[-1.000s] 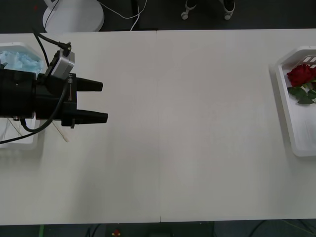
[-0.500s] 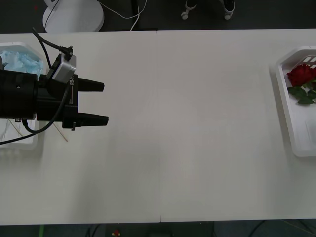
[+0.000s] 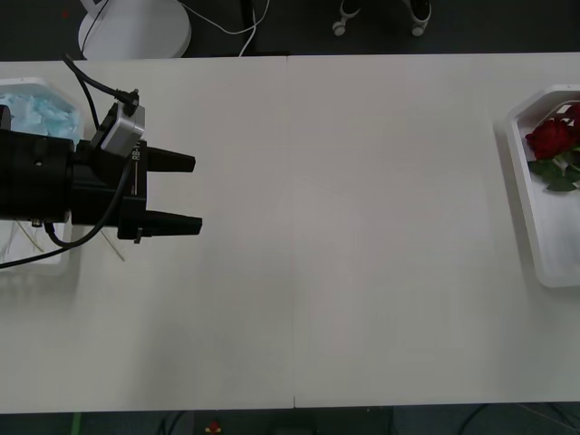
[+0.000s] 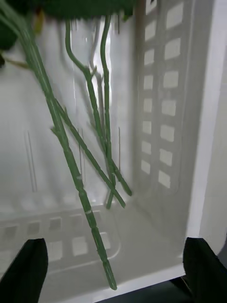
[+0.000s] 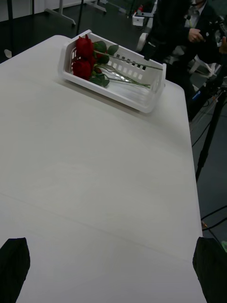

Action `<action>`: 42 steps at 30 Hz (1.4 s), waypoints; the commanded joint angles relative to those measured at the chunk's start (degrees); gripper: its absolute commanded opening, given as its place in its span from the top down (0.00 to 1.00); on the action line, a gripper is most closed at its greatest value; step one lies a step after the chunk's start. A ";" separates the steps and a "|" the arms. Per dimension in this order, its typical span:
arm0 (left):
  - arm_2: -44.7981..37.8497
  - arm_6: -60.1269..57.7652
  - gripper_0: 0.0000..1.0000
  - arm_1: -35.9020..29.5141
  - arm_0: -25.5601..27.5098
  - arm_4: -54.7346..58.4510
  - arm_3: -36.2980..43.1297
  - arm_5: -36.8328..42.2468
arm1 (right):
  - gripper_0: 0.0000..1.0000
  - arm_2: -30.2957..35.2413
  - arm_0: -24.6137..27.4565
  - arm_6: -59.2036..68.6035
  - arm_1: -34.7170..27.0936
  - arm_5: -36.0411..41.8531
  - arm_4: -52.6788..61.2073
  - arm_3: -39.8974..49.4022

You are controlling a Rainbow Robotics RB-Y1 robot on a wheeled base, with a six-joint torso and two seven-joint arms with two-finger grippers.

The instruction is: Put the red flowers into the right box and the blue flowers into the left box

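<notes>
Left claw (image 3: 198,193) has edged rightward, fingers spread, holding nothing.

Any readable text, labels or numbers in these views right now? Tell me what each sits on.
One small white marking runs along the black body of the left gripper, just below the wrist camera; it is too small to read.
No writing appears on the left box, the right box or the table.
</notes>
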State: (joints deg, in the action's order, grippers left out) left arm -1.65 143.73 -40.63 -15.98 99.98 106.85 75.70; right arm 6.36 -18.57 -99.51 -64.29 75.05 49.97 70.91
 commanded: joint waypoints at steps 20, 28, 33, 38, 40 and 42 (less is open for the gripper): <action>0.95 0.85 0.00 -1.65 0.95 0.92 0.46 -0.02 | 0.00 -3.02 -7.44 -52.89 2.50 -4.48 46.63 22.43; 3.76 1.38 0.00 -1.21 1.04 0.75 0.55 -3.63 | 0.00 -12.34 -14.83 -55.49 4.17 -1.58 55.06 22.52; 4.90 1.38 0.00 -0.68 0.95 0.48 0.46 -5.30 | 0.00 -16.56 -19.04 -55.49 5.66 1.15 57.26 22.43; 4.90 1.29 0.00 -0.51 0.95 0.13 0.46 -5.30 | 0.00 -16.82 -21.07 -55.49 7.77 3.08 57.17 22.52; 4.90 1.11 0.00 -0.51 0.95 0.13 0.46 -5.03 | 0.00 -17.00 -21.24 -55.49 8.21 3.08 57.79 22.61; 4.90 1.11 0.00 -0.51 0.95 0.13 0.46 -5.03 | 0.00 -17.00 -21.24 -55.49 9.18 3.26 57.79 22.61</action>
State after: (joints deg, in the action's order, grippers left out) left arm 2.95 143.73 -40.65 -15.93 100.18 106.83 71.08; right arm -10.79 -37.45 -155.90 -56.93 77.88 106.76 92.00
